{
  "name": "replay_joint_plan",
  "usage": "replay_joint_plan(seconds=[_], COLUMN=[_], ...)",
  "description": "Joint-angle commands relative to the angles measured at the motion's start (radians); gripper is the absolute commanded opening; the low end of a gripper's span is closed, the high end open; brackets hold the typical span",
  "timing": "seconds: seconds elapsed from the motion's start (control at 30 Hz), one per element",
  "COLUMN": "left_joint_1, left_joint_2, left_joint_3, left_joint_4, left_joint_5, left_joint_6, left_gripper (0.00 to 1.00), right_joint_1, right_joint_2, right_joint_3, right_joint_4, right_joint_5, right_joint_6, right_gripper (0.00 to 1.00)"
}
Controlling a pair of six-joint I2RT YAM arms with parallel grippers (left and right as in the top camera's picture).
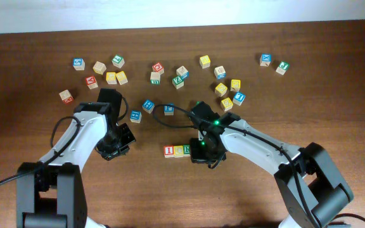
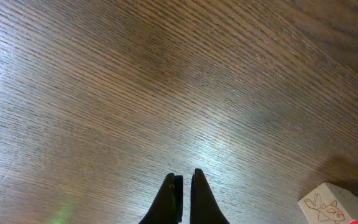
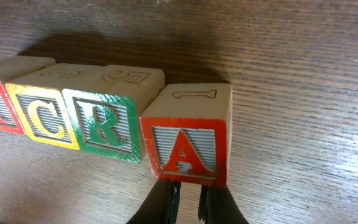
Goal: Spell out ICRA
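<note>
Right gripper (image 3: 189,198), seemingly closed, at skewed A block (image 3: 188,140)

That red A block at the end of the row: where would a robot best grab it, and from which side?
Probably from above, fingers on the A block's front and back sides. Both are free, but its left corner meets the R block, leaving no finger room. It sits slightly turned, so match that.

Roughly twenty loose blocks (image 1: 111,77), wooden table (image 1: 334,114)
</note>
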Motion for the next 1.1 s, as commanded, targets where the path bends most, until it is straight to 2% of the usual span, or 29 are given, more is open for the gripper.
replay_joint_plan(seconds=[0.0, 0.53, 0.6, 0.7, 0.77, 0.9, 1.0, 1.07], left_joint_1=[0.003, 0.002, 0.002, -0.022, -0.069, -0.123, -0.179, -0.232], left_joint_2=[-0.014, -0.014, -0.014, -0.013, -0.013, -0.004, 0.044, 0.106], left_joint_3=[0.01, 0.009, 0.009, 0.008, 0.008, 0.008, 0.008, 0.008], left_joint_4=[-0.005, -0.02, -0.023, -0.024, -0.023, -0.01, 0.058, 0.104], left_joint_5=[0.01, 0.011, 0.011, 0.011, 0.011, 0.056, 0.141, 0.147], left_joint_6=[0.016, 0.042, 0.047, 0.065, 0.064, 0.065, 0.065, 0.064], left_gripper=[0.0, 0.0, 0.0, 0.0, 0.0, 0.0, 0.0, 0.0], right_joint_1=[0.005, 0.005, 0.005, 0.002, -0.061, -0.244, -0.267, -0.251], right_joint_2=[0.003, 0.003, 0.002, 0.002, 0.002, 0.003, 0.003, 0.003], right_joint_3=[0.0, 0.003, 0.024, 0.107, 0.147, 0.138, 0.075, 0.025], right_joint_4=[0.011, 0.029, -0.026, -0.207, -0.285, -0.285, -0.22, -0.135], right_joint_5=[0.002, -0.065, -0.067, -0.064, 0.003, 0.002, -0.012, -0.025], right_joint_6=[0.006, 0.008, 0.004, -0.063, -0.075, -0.207, -0.2, -0.127], right_gripper=[0.08, 0.06, 0.04, 0.04, 0.04, 0.04, 0.05, 0.04])
